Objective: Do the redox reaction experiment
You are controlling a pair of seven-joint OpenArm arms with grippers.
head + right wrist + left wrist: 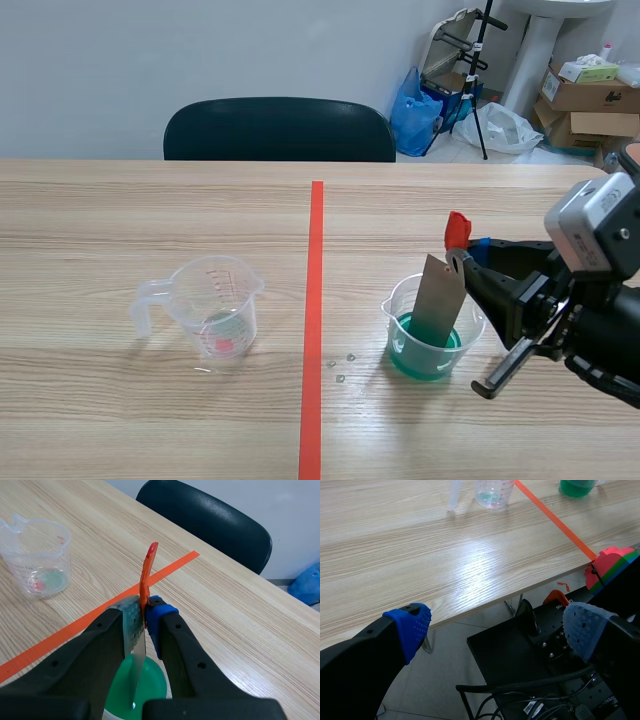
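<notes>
The thin grey metal plate with a red piece at its upper end stands tilted in the clear plastic beaker. Its lower end is dipped in the green liquid, and its upper end leans toward the right arm. The right tool is closed on the upper part of this plate, with the red piece sticking up from between the two fingers. The beaker stands on the light wooden worktop, to the right of the orange-red tape line, and is about one third full. On the other side of the line, well apart from the beaker, stands a clear plastic measuring jug with a handle and red scale marks; it has only a little pale green liquid at the bottom. Between the line and the beaker lie a few tiny specks, too small to tell what they are. The left tool is open, its blue pads wide apart, and hangs beside the near edge of the worktop, touching nothing. A black chair stands behind the far edge.
</notes>
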